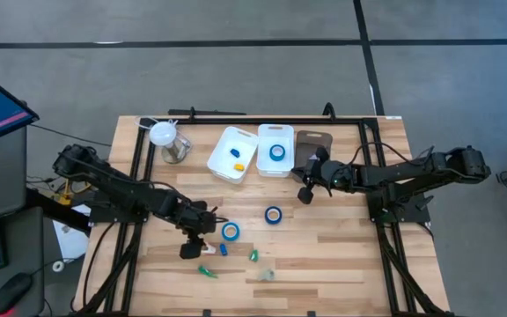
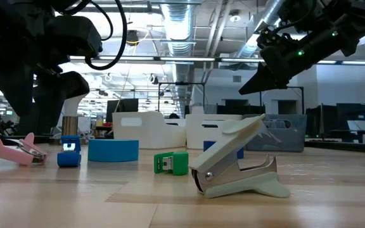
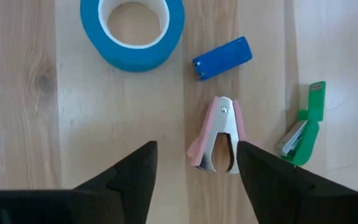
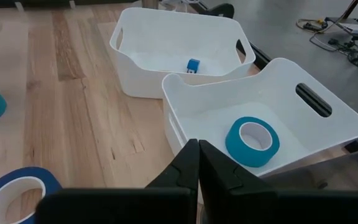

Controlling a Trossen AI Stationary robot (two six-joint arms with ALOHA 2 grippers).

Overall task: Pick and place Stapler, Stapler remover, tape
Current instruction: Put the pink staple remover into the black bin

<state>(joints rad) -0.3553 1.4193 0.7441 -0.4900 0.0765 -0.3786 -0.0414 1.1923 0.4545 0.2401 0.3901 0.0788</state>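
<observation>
My left gripper (image 3: 197, 158) (image 1: 192, 247) is open above the table, its fingers on either side of a pink staple remover (image 3: 219, 134) that lies flat on the wood. Just beyond lie a blue mini stapler (image 3: 222, 58), a green stapler (image 3: 303, 127) and a blue tape roll (image 3: 132, 31) (image 1: 231, 231). A second tape (image 1: 274, 214) lies mid-table. The third tape (image 4: 252, 141) lies flat inside the right white bin (image 1: 275, 163). My right gripper (image 4: 197, 168) (image 1: 306, 195) is shut and empty, hovering at that bin's near side. A pale staple remover (image 2: 239, 161) rests near the front edge.
The left white bin (image 1: 221, 163) holds a small blue piece (image 4: 193, 65) and a yellow one. A dark tray (image 1: 313, 141) sits right of the bins, and a metal cup (image 1: 172, 145) to their left. Another green stapler (image 1: 206, 271) lies near the table's front edge.
</observation>
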